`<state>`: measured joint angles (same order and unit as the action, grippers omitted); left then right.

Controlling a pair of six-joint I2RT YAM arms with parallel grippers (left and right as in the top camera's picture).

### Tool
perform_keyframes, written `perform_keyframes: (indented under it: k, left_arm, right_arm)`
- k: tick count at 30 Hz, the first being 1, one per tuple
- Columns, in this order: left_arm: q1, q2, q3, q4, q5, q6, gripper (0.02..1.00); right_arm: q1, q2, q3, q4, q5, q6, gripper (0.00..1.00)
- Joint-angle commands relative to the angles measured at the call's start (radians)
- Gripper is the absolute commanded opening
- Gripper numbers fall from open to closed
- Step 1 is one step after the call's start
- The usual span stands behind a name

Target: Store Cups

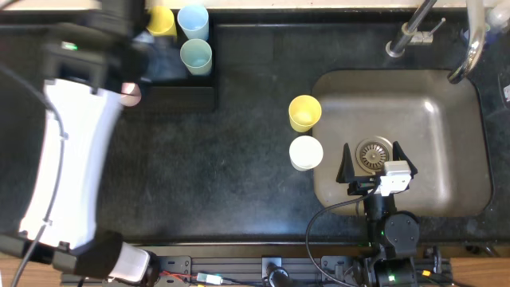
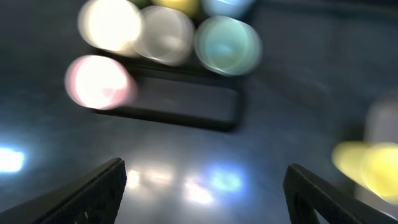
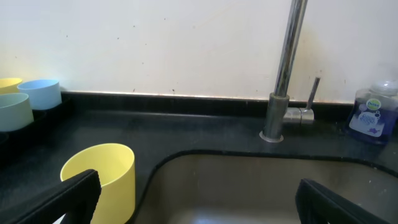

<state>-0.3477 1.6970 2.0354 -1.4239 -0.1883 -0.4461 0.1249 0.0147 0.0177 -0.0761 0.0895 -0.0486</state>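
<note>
To the left of the right gripper, fingers spread, stands the upright yellow cup; the left gripper, likewise spread, hangs farther off.

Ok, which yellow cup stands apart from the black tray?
The yellow cup beside the sink, next to the white cup; the other yellow cup stands at the tray.

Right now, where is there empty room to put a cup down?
The wide counter between the tray and the yellow cup and white cup by the sink is bare. So is the tray's strip beside the pink cup. Its back corner is crowded with cups.
</note>
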Motion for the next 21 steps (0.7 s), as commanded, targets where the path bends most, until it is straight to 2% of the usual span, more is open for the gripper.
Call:
perform_keyframes:
  k: [1, 4, 8, 16, 21]
  left_arm:
    - [-0.203, 0.074, 0.022, -0.011, -0.026, -0.208, 0.849]
    - [-0.316, 0.140, 0.022, -0.005, -0.026, -0.256, 0.849]
    - [-0.393, 0.239, 0.022, 0.052, -0.011, -0.266, 0.840]
    - [-0.432, 0.397, 0.022, 0.161, 0.064, -0.232, 0.833]
    - [-0.433, 0.454, 0.022, 0.188, 0.075, -0.231, 0.818]
  right_arm:
    - [0.002, -0.009, -0.013, 0.005, 0.005, 0.000, 0.996]
    - [0.002, -0.009, -0.013, 0.005, 0.005, 0.000, 0.998]
    - [0.002, -0.009, -0.013, 0.005, 0.005, 0.000, 0.998]
    - [0.002, -0.009, -0.013, 0.005, 0.005, 0.000, 0.996]
    - [0.002, -0.009, -0.013, 0.005, 0.005, 0.000, 0.996]
